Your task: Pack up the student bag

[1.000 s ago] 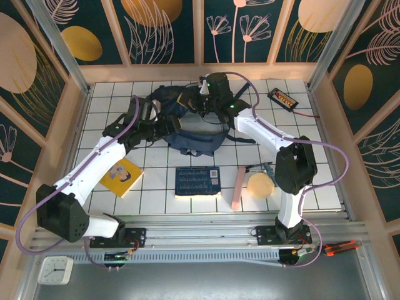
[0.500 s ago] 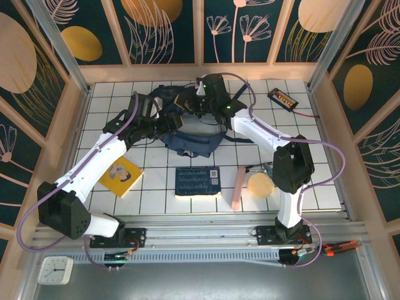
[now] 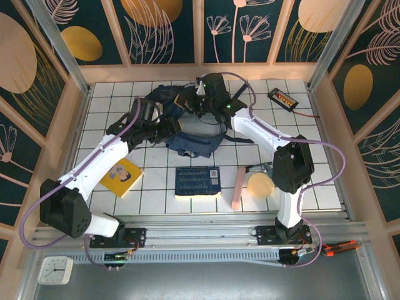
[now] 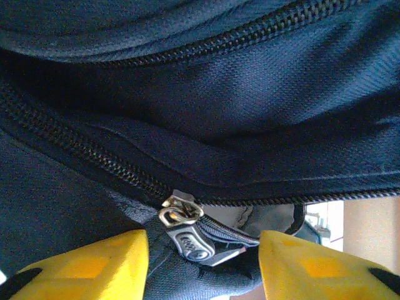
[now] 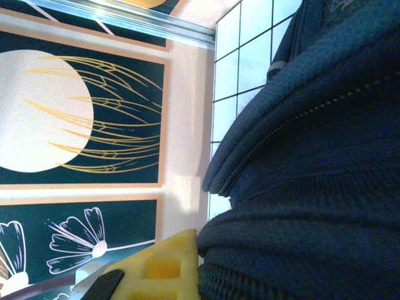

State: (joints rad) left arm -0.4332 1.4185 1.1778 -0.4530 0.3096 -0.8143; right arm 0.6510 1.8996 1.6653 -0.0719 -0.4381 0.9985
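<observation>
Change since earlier frame: left claw (image 3: 169, 126) has pressed farther into the student bag (image 3: 194, 142); the bag's near lobe has drawn narrower.

Near row, unpacked, left to right: yellow book (image 3: 120, 177), navy printed book (image 3: 198, 181), pink block (image 3: 237, 185), round tan item (image 3: 260, 185).

Student bag: far centre of the worktop (image 3: 300, 144), crumpled. Long axis judged roughly left to right. Front pocket sags to the near side; far edge is held up.

Left claw: pads apart astride the zip pull (image 4: 181, 212), with a fold of fabric between them. They do not pinch yet.

Right claw (image 3: 195, 101): clenched on fabric at the bag's far edge.

Hazards, judged: the left claw may catch cloth instead of the pull, so the zip jams or bunches. The right claw's thin pinch may slip, letting the bag slump shut.
</observation>
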